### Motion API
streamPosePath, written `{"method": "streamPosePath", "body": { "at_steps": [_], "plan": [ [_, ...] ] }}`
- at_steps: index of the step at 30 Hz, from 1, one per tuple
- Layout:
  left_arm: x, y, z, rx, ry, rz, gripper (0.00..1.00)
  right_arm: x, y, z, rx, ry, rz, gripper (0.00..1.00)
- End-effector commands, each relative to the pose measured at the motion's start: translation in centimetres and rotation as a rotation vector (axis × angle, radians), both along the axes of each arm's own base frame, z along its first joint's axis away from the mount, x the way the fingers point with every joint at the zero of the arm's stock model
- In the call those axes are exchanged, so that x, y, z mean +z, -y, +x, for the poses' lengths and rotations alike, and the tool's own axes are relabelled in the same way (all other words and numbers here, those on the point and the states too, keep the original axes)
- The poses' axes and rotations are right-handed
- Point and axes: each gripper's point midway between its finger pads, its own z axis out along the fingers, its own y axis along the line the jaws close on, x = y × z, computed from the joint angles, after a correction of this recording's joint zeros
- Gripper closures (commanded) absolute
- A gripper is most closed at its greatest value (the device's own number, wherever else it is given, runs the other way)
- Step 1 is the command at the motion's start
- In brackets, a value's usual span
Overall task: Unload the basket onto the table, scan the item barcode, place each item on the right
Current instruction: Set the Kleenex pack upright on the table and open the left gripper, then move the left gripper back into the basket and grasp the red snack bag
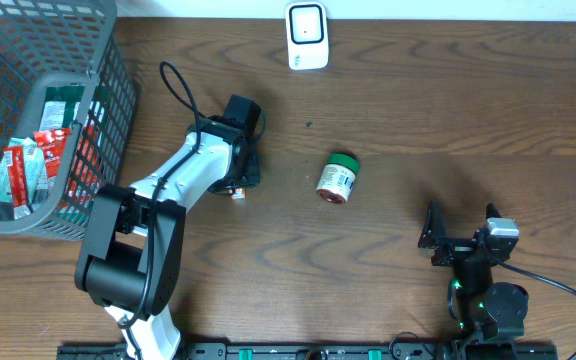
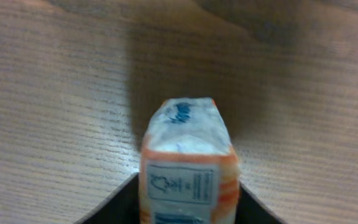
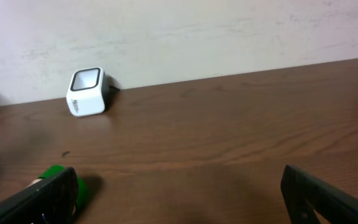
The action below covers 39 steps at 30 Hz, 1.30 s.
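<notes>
At the far edge of the brown wooden table (image 1: 418, 110), against the pale wall (image 3: 229, 31), stands 1 small white cube-shaped barcode scanner (image 1: 306, 36), well apart from both arms. Nearer, 1 small jar w/ green lid and white label (image 1: 337, 180) lies on its side btw the two arms, to the right of the line from the left gripper (image 1: 238, 182) to the scanner. At the far-left corner sits 1 grey mesh basket (image 1: 118, 100) holding red, white and green packets (image 1: 28, 165): at least 3, exact no. unclear.

The task item, 1 orange-and-white packet (image 2: 187, 168), rests on the table left of centre, under the left gripper. From overhead the arm hides nearly all of it. The left wrist view shows the dark fingers (image 2: 120, 211) against both sides of the packet, and the jaws are closing on it, printed label toward the camera.

The left arm (image 1: 183, 175), white links w/ black joints, reaches diagonally from the near edge toward the scanner, wrist bent down. The right arm (image 1: 488, 300) is folded low at the near-right edge. The right gripper (image 1: 463, 230) has jaws spread wide, holds nothing and faces the far wall.
</notes>
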Motion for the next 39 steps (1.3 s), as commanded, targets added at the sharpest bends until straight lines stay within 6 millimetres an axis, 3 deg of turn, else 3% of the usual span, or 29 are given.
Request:
{"method": "streamPosePath", "body": {
  "at_steps": [1, 3, 5, 8, 13, 19, 24, 29, 32, 35, 39],
  "plan": [
    [-0.1, -0.4, 0.0, -0.002, 0.000, 0.010, 0.74, -0.1, 0.2, 0.0, -0.005, -0.003, -0.011, 0.01],
    [-0.1, -0.3, 0.1, -0.004, 0.003, 0.009, 0.79, -0.1, 0.2, 0.0, -0.005, -0.003, -0.011, 0.01],
    [-0.1, -0.2, 0.2, -0.004, 0.007, 0.007, 0.77, -0.1, 0.2, 0.0, -0.005, -0.003, -0.011, 0.01],
    [-0.1, -0.2, 0.2, -0.004, 0.007, 0.008, 0.48, -0.1, 0.2, 0.0, -0.005, -0.003, -0.011, 0.01],
    [0.3, -0.1, 0.5, -0.022, 0.018, 0.006, 0.38, -0.1, 0.2, 0.0, -0.005, -0.003, -0.011, 0.01],
    [4.3, 0.4, 2.2, -0.040, 0.116, -0.021, 0.33, -0.1, 0.2, 0.0, -0.005, -0.003, -0.011, 0.01],
    [10.8, 0.0, 3.3, -0.074, 0.259, -0.019, 0.29, -0.1, 0.2, 0.0, -0.005, -0.003, -0.011, 0.01],
    [20.4, -3.5, 3.9, -0.067, 0.434, 0.103, 0.29, -0.1, 0.2, 0.0, -0.005, -0.003, -0.011, 0.01],
    [27.0, -7.1, 4.1, -0.001, 0.526, 0.168, 0.29, -0.1, 0.2, 0.0, -0.005, -0.003, -0.011, 0.01],
    [33.1, -12.0, 4.0, 0.114, 0.622, 0.207, 0.29, -0.1, 0.2, 0.0, -0.005, -0.003, -0.011, 0.01],
    [37.6, -19.5, 3.1, 0.314, 0.716, 0.258, 0.29, -0.1, 0.2, 0.0, -0.005, -0.003, -0.011, 0.01]
  ]
}}
